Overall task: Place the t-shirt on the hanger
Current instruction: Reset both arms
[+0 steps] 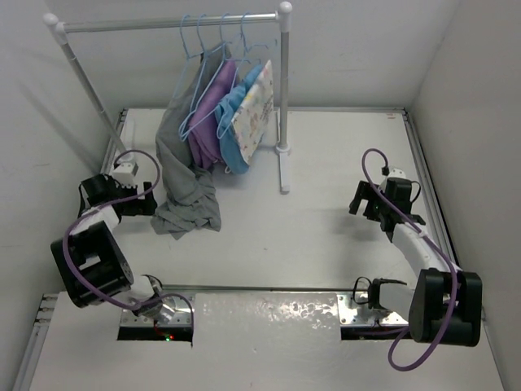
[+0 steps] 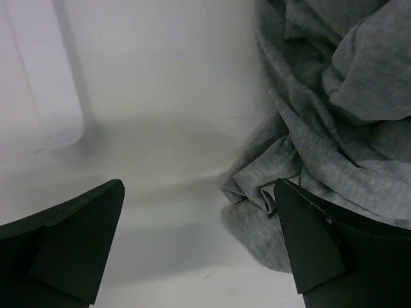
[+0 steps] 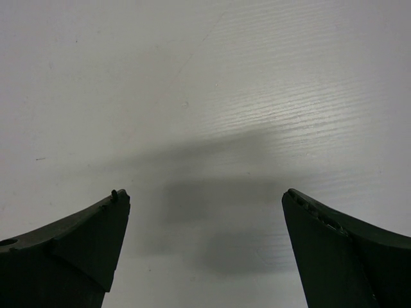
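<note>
A grey t-shirt [image 1: 186, 175] hangs in a long fold at the left end of the clothes on the rack and bunches on the table. The thin light-blue hanger [image 1: 190, 41] hooks on the rail above it; how the shirt sits on it I cannot tell. My left gripper [image 1: 151, 200] is open, low at the shirt's left edge. In the left wrist view [image 2: 199, 247] the crumpled hem [image 2: 334, 109] lies by the right finger [image 2: 308, 244]. My right gripper [image 1: 363, 204] is open and empty over bare table, also in the right wrist view [image 3: 205, 247].
A white clothes rack has its rail [image 1: 130, 24] across the back, an upright [image 1: 283, 122] at mid-table and a slanted left leg [image 1: 89, 90]. Three more hangers carry purple [image 1: 213, 106], blue [image 1: 236, 122] and patterned white [image 1: 254, 110] garments. Walls close both sides.
</note>
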`<action>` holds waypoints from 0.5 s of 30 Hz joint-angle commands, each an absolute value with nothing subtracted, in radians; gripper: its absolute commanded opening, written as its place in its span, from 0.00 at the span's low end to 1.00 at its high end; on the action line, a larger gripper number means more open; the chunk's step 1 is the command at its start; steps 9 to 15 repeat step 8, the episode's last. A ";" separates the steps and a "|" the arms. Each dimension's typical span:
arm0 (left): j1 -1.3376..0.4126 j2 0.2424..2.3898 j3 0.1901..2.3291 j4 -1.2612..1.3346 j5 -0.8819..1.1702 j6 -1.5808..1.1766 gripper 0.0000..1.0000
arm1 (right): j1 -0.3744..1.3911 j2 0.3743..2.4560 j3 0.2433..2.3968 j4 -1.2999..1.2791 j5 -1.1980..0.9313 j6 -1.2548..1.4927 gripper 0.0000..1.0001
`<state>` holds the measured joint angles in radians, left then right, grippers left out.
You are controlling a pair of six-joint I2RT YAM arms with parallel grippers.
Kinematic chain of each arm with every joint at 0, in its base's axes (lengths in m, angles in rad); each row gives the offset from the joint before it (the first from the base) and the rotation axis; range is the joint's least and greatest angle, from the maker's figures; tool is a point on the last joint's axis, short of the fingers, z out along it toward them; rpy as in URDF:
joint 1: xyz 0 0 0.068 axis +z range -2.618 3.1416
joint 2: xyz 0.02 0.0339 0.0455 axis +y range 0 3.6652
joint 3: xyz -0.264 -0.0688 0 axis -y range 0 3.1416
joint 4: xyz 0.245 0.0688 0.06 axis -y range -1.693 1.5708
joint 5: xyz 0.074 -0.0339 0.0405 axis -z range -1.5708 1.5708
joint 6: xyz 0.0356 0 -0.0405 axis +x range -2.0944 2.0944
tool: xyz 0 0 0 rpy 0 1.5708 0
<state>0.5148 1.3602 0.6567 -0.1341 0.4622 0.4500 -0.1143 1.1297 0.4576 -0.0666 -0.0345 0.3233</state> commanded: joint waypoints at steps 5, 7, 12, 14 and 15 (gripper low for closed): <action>0.483 1.428 0.652 0.006 0.440 0.462 1.00 | -0.114 1.138 0.434 0.047 -0.032 0.295 0.99; 0.482 1.417 0.644 0.015 0.440 0.462 1.00 | -0.113 1.138 0.408 0.080 -0.041 0.295 0.99; 0.482 1.408 0.640 0.020 0.440 0.459 1.00 | -0.114 1.138 0.391 0.112 -0.043 0.295 0.99; 0.482 1.408 0.640 0.020 0.440 0.459 1.00 | -0.114 1.138 0.391 0.112 -0.043 0.295 0.99; 0.482 1.408 0.640 0.020 0.440 0.459 1.00 | -0.114 1.138 0.391 0.112 -0.043 0.295 0.99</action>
